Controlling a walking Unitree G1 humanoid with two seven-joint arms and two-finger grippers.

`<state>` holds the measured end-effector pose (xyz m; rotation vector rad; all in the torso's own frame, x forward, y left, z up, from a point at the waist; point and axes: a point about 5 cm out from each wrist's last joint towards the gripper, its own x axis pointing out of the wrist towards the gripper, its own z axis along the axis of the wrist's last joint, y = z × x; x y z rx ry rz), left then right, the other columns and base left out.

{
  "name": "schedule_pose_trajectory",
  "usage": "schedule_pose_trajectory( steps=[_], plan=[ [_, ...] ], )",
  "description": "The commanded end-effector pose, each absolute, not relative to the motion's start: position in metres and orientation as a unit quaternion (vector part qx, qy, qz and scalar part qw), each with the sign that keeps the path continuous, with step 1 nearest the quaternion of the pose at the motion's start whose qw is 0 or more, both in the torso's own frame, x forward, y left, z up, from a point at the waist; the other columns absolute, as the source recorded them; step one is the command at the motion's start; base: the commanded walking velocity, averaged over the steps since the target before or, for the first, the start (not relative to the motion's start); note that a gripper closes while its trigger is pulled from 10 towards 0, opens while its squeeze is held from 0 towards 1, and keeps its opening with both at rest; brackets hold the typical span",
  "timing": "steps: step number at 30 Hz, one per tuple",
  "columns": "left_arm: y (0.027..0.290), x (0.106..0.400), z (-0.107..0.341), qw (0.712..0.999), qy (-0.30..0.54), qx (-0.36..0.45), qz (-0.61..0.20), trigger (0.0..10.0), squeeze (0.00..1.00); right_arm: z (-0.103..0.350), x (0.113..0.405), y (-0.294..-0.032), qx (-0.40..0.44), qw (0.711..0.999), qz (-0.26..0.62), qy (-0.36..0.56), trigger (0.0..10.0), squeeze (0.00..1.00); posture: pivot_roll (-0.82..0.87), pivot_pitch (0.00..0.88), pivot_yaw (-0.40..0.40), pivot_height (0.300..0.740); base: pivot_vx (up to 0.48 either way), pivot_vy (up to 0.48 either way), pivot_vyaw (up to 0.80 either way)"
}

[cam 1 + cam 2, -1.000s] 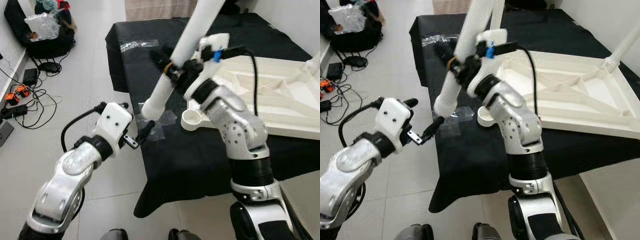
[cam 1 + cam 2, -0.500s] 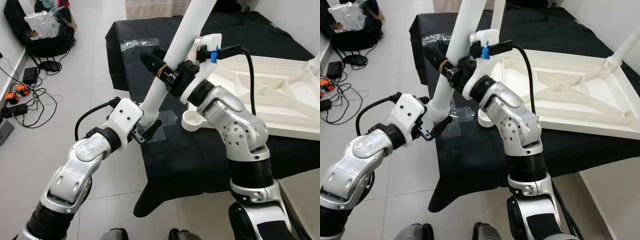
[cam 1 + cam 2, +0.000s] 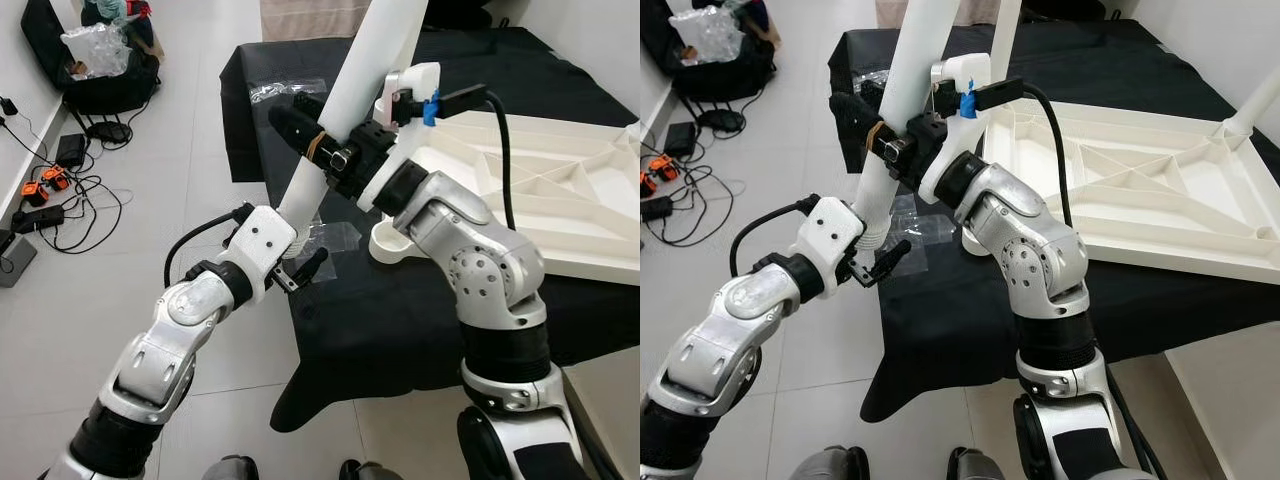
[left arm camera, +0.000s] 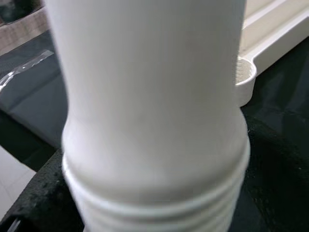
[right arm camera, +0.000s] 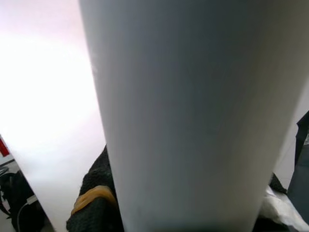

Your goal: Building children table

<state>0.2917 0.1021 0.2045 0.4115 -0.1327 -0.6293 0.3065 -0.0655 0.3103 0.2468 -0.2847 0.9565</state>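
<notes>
- Children's table top (image 3: 560, 200), white, is lying upside down on the black-draped bed (image 3: 400, 300).
- White table leg (image 3: 345, 110) is slanting above the bed's corner; my right claw (image 3: 318, 140) is gripping it mid-length.
- My left claw (image 3: 300, 268) is sitting at the leg's threaded end (image 4: 159, 203); I cannot tell its finger state.
</notes>
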Motion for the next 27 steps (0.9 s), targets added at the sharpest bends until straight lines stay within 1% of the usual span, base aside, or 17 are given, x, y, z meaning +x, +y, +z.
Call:
schedule_pose_trajectory(
  steps=[1,6,7,8,18,24,25,27],
  plan=[
    [0.099,0.292,0.199,0.924,-0.060,0.214,-0.312,10.0,0.00,0.312,0.300,-0.062,0.119,0.860,0.477,-0.141,10.0,0.00,0.03,0.134,-0.024,0.740,0.000,0.000,0.00],
    [0.099,0.294,0.200,0.924,-0.064,0.214,-0.310,10.0,0.00,0.310,0.298,-0.062,0.119,0.857,0.484,-0.132,10.0,0.00,0.03,0.144,-0.025,0.740,0.000,0.000,0.00],
    [0.097,0.294,0.201,0.922,-0.068,0.217,-0.312,1.8,0.00,0.307,0.296,-0.060,0.120,0.856,0.487,-0.126,10.0,0.00,0.03,0.145,-0.026,0.740,0.000,0.000,0.00],
    [0.096,0.293,0.200,0.921,-0.069,0.217,-0.315,0.0,0.00,0.307,0.296,-0.060,0.120,0.856,0.487,-0.124,10.0,0.00,0.03,0.145,-0.025,0.740,0.000,0.000,0.00],
    [0.090,0.289,0.198,0.915,-0.078,0.216,-0.333,0.0,0.00,0.306,0.295,-0.058,0.123,0.856,0.488,-0.119,10.0,0.00,0.03,0.149,-0.030,0.740,0.000,0.000,0.00],
    [0.089,0.288,0.199,0.914,-0.083,0.221,-0.330,0.0,0.00,0.307,0.298,-0.062,0.126,0.862,0.477,-0.118,10.0,0.00,0.03,0.154,-0.031,0.740,0.000,0.000,0.00],
    [0.088,0.289,0.200,0.915,-0.085,0.221,-0.327,10.0,0.00,0.307,0.299,-0.063,0.128,0.864,0.472,-0.119,10.0,0.00,0.03,0.153,-0.032,0.740,0.000,0.000,0.00],
    [0.088,0.289,0.202,0.915,-0.089,0.218,-0.327,10.0,0.00,0.306,0.300,-0.063,0.130,0.864,0.472,-0.117,10.0,0.00,0.03,0.152,-0.033,0.740,0.000,0.000,0.00]
  ],
)
